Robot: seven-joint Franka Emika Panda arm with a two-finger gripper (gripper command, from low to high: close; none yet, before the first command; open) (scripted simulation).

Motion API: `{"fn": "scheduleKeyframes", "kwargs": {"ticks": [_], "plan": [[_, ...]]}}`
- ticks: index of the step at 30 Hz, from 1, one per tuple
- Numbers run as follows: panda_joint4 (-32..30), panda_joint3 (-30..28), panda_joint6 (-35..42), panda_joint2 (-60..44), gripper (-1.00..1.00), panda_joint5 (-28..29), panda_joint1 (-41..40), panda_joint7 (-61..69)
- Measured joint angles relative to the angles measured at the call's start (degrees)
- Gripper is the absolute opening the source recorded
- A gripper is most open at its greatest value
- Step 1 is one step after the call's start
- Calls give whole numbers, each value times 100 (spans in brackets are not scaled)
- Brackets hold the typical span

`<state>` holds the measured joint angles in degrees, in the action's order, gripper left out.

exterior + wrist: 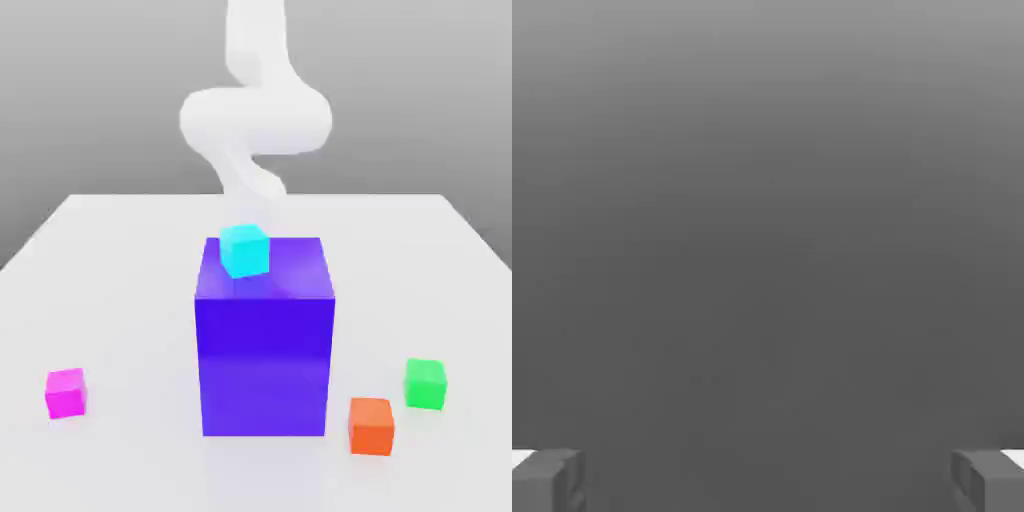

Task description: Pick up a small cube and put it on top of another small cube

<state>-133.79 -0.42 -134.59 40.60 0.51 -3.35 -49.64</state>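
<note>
1. The gripper was wide open and held nothing.
2. The pink cube sat on the table, at the exterior view's left, well apart from the green cube.
3. It looked light and hard; its flat sides seemed best to pinch.

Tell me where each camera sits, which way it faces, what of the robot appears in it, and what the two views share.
Exterior view: off the arm, raised, looking down across the white table at the big blue-violet block with the small cyan cube on top, the small magenta cube, small green cube and small orange cube; the white arm rises behind the block.
Hand view: on the hand, facing plain grey background; the tool has its two fingertips wide apart.
Shared: only the robot itself; no cube or block appears in both.
</note>
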Motion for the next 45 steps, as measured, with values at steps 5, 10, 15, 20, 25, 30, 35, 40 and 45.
{"fn": "scheduleKeyframes", "kwargs": {"ticks": [5, 10, 15, 20, 25, 30, 35, 40, 45], "plan": [[-409, -137, -569, -1072, 0, 118, -655, -798], [-805, -351, -1122, -2109, 0, 198, -1234, -1542], [-1202, -665, -1676, -3146, 0, 180, -1716, -2216], [-1599, -965, -2232, -4193, 0, -111, -2291, -2694], [-1766, -868, -2877, -5247, 0, -710, -2631, -2692], [-1620, -478, -3508, -6049, -100, -1028, -2963, -2467], [-1602, -431, -3587, -6139, -100, -1045, -3006, -2456], [-1757, -711, -2996, -5393, -100, -712, -2803, -2711], [-1498, -348, -2576, -5061, -100, -312, -2416, -2425]]}}
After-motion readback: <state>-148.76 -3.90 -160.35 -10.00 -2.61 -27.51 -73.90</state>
